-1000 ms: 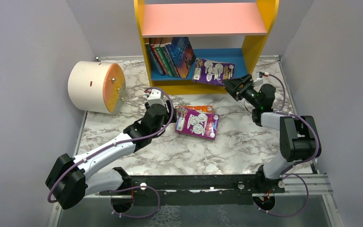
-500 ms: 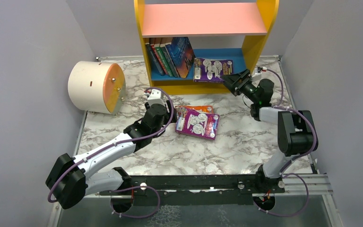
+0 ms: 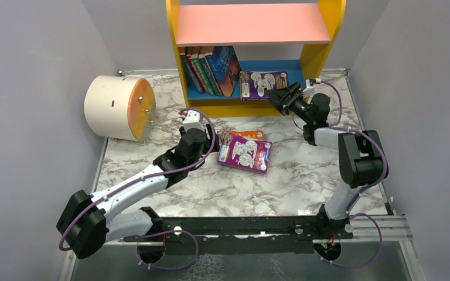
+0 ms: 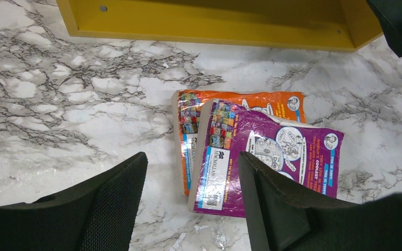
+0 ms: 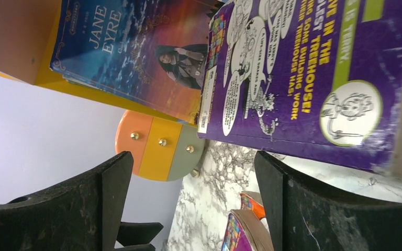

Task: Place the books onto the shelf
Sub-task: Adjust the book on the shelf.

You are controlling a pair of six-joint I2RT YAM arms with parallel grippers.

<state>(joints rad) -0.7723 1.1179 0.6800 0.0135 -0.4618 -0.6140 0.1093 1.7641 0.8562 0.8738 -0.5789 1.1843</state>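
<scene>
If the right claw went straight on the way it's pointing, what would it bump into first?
Probably the purple cartoon book lying on the blue lower shelf board, just ahead of the right claw. Depth is hard to judge.

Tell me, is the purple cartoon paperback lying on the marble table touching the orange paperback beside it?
Touching. The left wrist view shows the purple paperback lying partly on top of the orange paperback, with only the orange one's top and left edges showing.

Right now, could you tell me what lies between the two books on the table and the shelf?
Only bare marble table, shown in the left wrist view between the orange book and the shelf.
</scene>
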